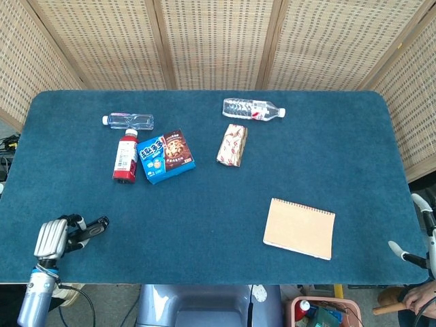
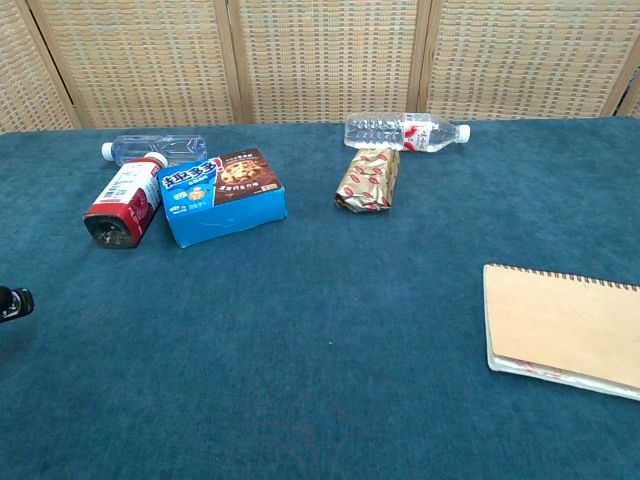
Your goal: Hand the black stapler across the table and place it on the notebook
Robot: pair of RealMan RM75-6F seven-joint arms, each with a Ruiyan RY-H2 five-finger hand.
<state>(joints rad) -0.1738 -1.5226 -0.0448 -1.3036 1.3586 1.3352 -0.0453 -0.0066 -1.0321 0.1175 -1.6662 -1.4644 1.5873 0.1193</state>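
Fingers of my left hand (image 1: 54,236) wrap the hard, heavy stapler (image 1: 94,226) at its back; my right hand (image 1: 424,240) looks open.

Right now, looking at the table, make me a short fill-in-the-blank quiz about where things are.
1. The left hand holds the black ____.
2. The notebook has ____ lying on it.
3. The red bottle lies just left of the blue ____.
4. The right hand sits at the table's ____ edge.

Missing words: stapler; nothing; box; right
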